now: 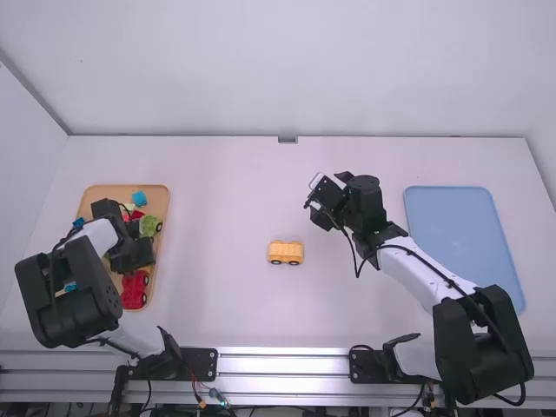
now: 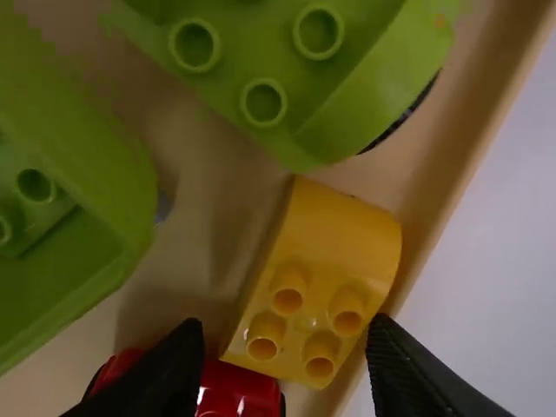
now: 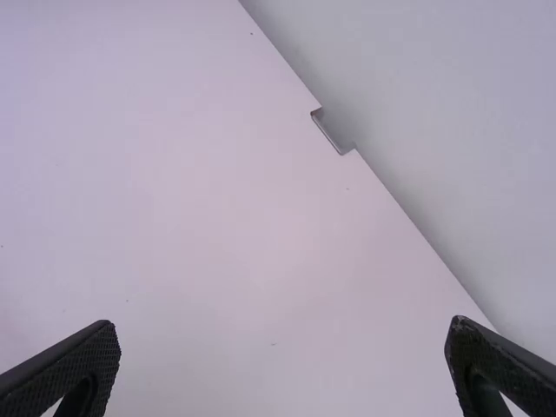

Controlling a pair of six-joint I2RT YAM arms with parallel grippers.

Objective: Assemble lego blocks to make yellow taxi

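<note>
My left gripper (image 1: 139,261) is low over the wooden tray at the left. In the left wrist view my left gripper (image 2: 287,369) stands open, its fingers on either side of the studded end of a yellow curved block (image 2: 334,239) lying in the tray. The yellow car base (image 1: 285,253) with dark wheels rests on the table near the middle. My right gripper (image 1: 314,201) is above the table, behind and to the right of that base; in the right wrist view the right gripper (image 3: 282,347) is wide open with nothing between its fingers.
The wooden tray (image 1: 106,191) also holds a red car (image 1: 135,289), green pieces (image 2: 252,82) and blue blocks (image 1: 139,198). A blue tray (image 1: 460,234) lies at the right. The table's back edge meets a white wall.
</note>
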